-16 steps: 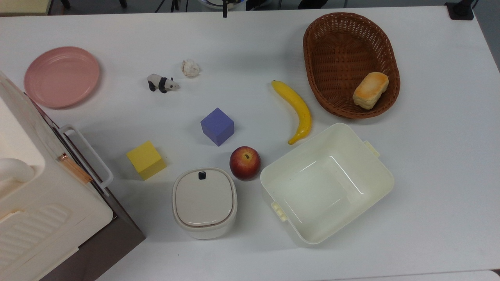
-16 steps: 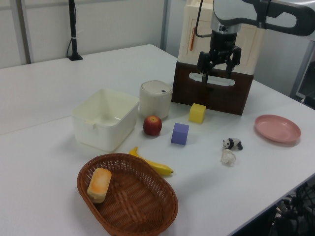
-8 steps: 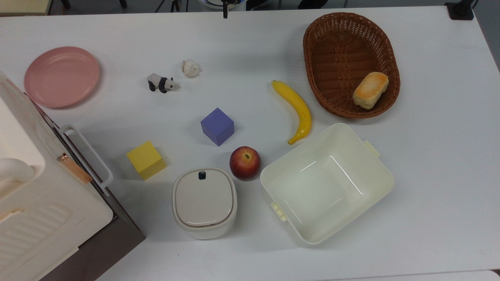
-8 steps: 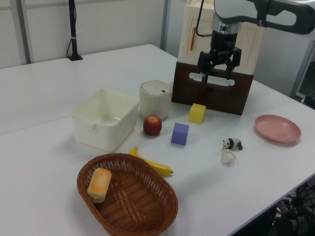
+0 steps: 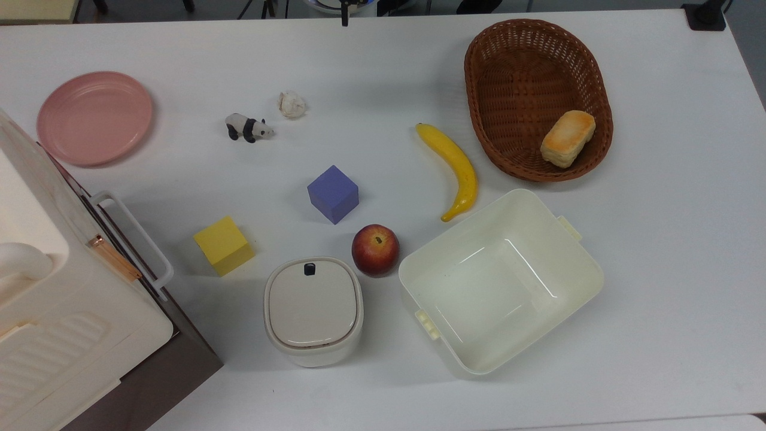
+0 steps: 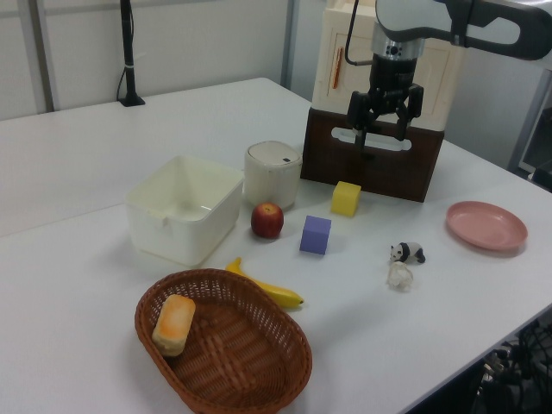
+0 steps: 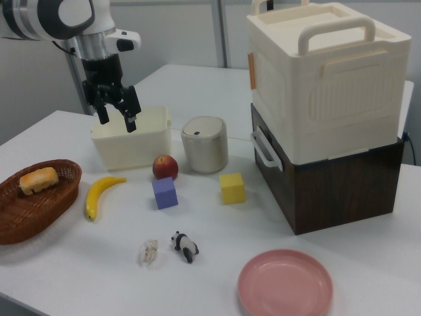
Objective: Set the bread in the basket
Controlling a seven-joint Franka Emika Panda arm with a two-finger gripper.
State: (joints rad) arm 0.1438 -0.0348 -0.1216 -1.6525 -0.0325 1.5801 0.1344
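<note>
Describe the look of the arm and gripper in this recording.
The arm is made of rounded white segments with black bands at the joints and a grey metal wrist section. It ends in a black gripper with two narrow black fingers. In the left view, a thin dark cable loops along the wrist above the gripper.

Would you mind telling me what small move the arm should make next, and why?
Probably none beyond holding clear: the bread already lies inside the basket, and the gripper hangs empty with jaws open, high above the table and away from the basket.
</note>
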